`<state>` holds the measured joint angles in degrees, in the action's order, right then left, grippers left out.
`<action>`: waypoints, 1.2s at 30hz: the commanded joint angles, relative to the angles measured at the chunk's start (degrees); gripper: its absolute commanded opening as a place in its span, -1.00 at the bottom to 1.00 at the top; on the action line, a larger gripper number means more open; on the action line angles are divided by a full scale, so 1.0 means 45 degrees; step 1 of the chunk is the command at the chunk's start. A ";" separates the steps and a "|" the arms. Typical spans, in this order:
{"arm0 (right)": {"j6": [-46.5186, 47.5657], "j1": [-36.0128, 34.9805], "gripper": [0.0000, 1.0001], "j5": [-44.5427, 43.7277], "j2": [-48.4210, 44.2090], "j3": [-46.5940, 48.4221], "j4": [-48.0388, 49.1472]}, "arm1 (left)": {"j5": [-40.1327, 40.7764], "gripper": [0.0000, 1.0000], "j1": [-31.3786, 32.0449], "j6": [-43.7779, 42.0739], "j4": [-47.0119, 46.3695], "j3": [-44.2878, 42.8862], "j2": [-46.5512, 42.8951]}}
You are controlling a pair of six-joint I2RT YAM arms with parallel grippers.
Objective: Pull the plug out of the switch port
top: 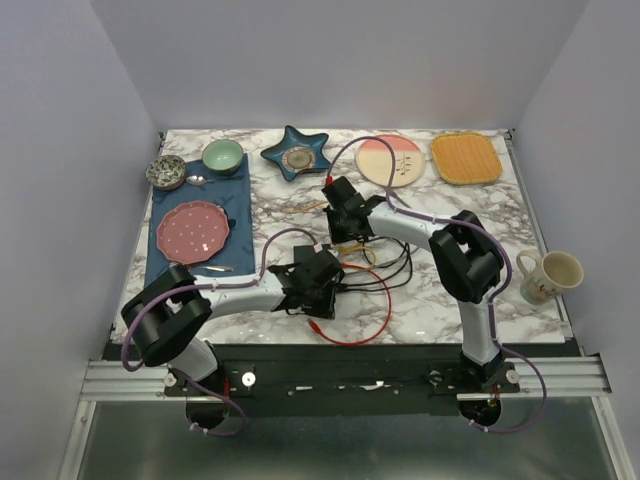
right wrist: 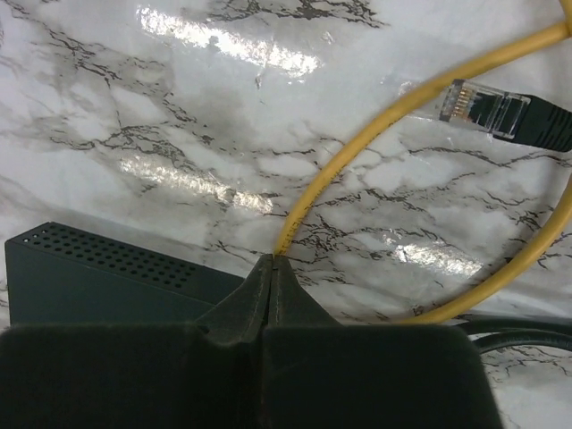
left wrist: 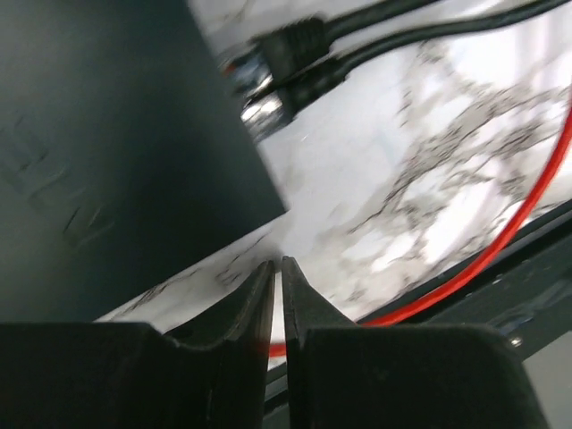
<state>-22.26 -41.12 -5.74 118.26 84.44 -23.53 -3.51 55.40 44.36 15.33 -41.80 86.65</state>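
Nearest the bases, the left claw (left wrist: 277, 268) sits pinched shut on nothing beside the switch (left wrist: 107, 143), where black plugs (left wrist: 290, 40) look seated. Farther out on the worktop (right wrist: 134, 107), the right claw (right wrist: 271, 268) is shut on nothing above the yellow cable (right wrist: 357, 143), one clear-tipped plug (right wrist: 483, 109) lying free. I judge the extraction not yet done.

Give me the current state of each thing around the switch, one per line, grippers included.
Switch: flat on the marble; black plugs sit at its edge.
Black cables: run to the switch edge; seating unclear.
Yellow cable: loose on the table behind the right gripper's tips.
Loose plug: free, clear end lying on the table.
Left gripper: shut, empty.
Right gripper: shut, empty.
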 commanded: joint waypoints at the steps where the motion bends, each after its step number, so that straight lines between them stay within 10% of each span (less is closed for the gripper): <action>1: -0.0053 0.0018 -0.92 0.0669 -0.0651 -0.1594 -0.0456 | 0.0972 -0.56 -0.0259 0.0278 0.0909 0.0442 0.1603; 18: -0.1497 -0.0041 -0.91 0.3168 -0.3993 -0.7474 0.2161 | 0.1969 -0.56 -0.4126 0.0749 0.1552 -0.0432 0.1172; 36: -0.2084 -0.0217 -0.90 0.2801 -0.4382 -0.6050 0.1734 | 0.2302 -0.58 -0.5045 -0.0580 0.3155 -0.6005 0.3969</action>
<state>-29.58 -40.10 1.61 98.37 54.87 -13.74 7.73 32.38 42.54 35.77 -67.79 104.42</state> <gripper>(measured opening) 0.049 0.215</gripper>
